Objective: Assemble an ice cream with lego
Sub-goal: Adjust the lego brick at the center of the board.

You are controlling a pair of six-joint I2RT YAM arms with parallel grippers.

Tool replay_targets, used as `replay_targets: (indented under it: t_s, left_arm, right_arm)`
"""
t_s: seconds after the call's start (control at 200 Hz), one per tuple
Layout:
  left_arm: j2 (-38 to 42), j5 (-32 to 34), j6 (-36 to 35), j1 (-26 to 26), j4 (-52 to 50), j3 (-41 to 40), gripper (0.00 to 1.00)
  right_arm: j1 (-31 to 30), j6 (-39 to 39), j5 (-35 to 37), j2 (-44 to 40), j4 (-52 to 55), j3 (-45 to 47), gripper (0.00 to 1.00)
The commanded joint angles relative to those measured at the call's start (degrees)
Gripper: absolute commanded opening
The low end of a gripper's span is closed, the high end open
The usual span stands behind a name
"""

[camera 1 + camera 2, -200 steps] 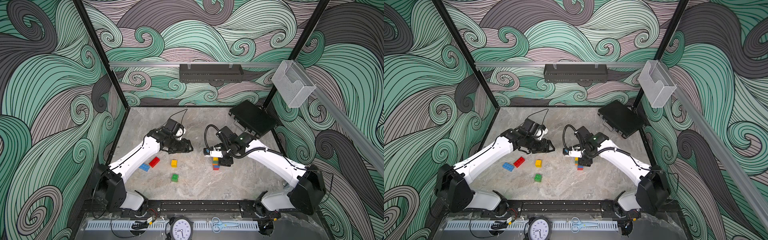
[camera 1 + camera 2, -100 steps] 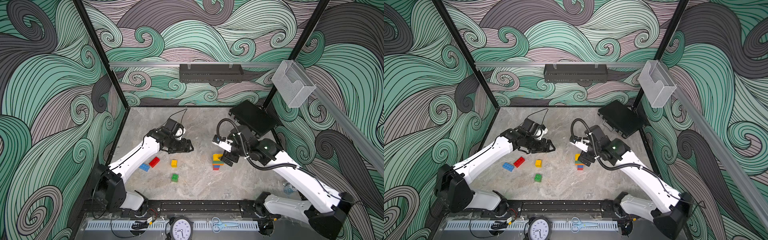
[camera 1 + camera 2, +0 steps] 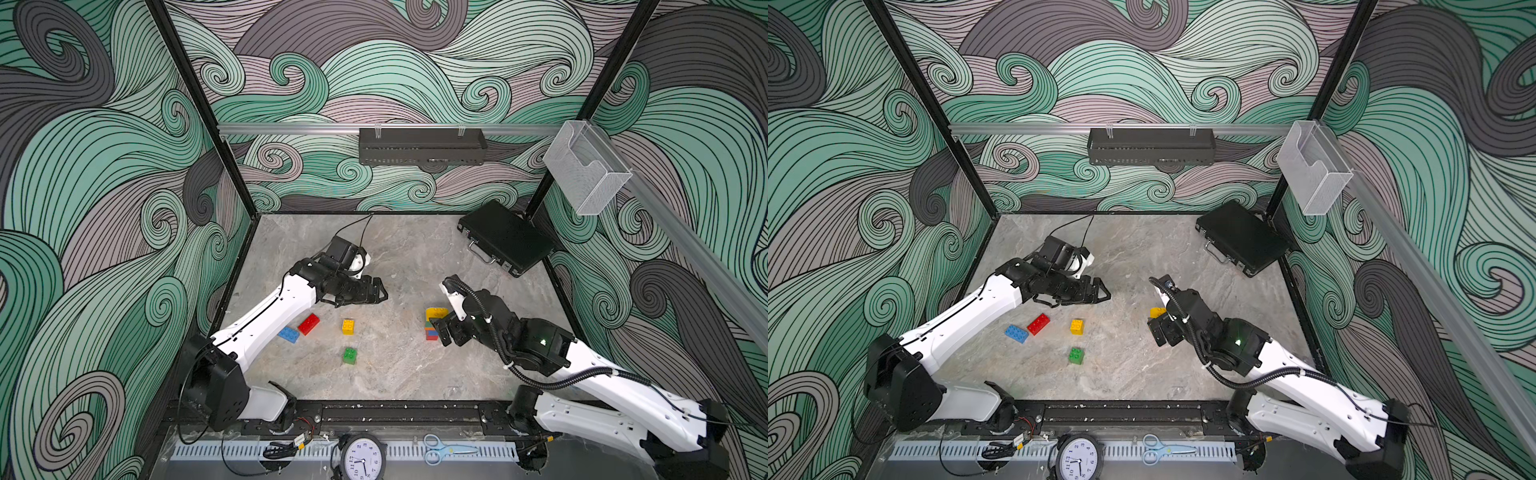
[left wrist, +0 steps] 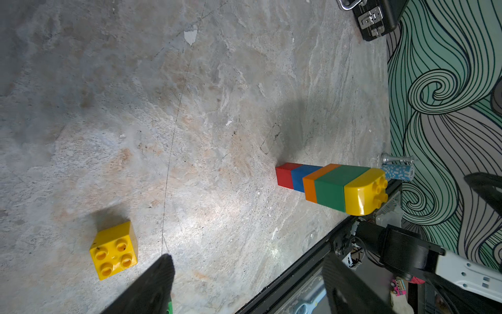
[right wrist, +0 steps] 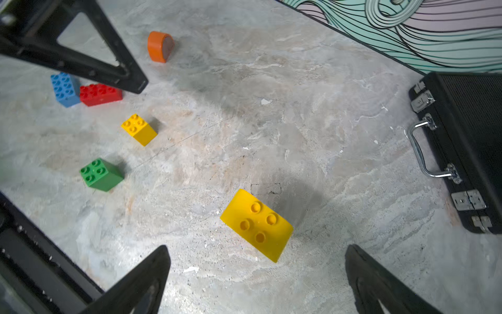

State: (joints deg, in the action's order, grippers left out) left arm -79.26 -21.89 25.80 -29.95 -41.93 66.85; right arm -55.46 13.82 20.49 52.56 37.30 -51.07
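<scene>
Your right gripper (image 3: 440, 332): jaws spread, empty, beside stack (image 3: 435, 312), mid-right; stack stands unaided. Your left gripper (image 3: 380, 291): jaws spread, empty, near yellow brick (image 3: 348, 326), likely next.

The stack (image 4: 331, 185) runs red, blue, orange and green up from its base, with a glossy yellow cap. Loose around it lie a yellow brick (image 3: 348, 326), green brick (image 3: 350, 355), red brick (image 3: 308, 323), light blue brick (image 3: 288, 334) and orange piece (image 5: 160, 46). The bench (image 3: 395, 374) is grey, marbled with tan. The walls (image 3: 374, 62) swirl teal, mauve and charcoal, lined in black. The case (image 3: 505, 237) is black with silver fittings.
</scene>
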Motion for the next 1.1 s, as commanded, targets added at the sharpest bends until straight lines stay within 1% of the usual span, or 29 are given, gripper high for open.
replay_targets:
  t_s: [0.0,0.095,0.2,0.325,0.4,0.68,0.776,1.091]
  left_arm:
    - [1.5,0.1,-1.3,0.5,0.4,-0.3,0.87]
    - [2.0,0.3,-1.3,0.7,0.6,-0.8,0.87]
    - [2.3,0.3,-1.3,0.8,0.6,-1.0,0.87]
    - [2.7,0.3,-1.2,0.8,0.7,-1.3,0.88]
    - [2.8,0.3,-1.3,0.8,0.7,-1.6,0.88]
    - [3.0,0.6,-1.3,0.9,0.5,-1.8,0.89]
    - [3.2,0.7,-1.0,0.9,0.5,-2.0,0.89]
    - [3.3,1.1,-0.8,0.9,-0.2,-1.9,0.91]
  right_arm:
    - [-1.2,12.1,9.8,2.0,-0.3,0.6,1.00]
    - [-2.9,13.8,12.1,2.3,-3.4,3.4,1.00]
    - [-4.6,13.8,12.7,2.4,-7.8,6.3,1.00]
    - [-6.8,14.9,15.3,3.0,-10.3,8.7,1.00]
    - [-7.5,14.8,15.4,3.3,-12.3,10.3,1.00]
    - [-9.5,14.2,15.9,4.6,-20.4,15.4,1.00]
    - [-10.3,14.6,17.1,5.1,-22.9,17.2,1.00]
    - [-10.8,16.3,20.4,6.1,-26.1,20.4,1.00]
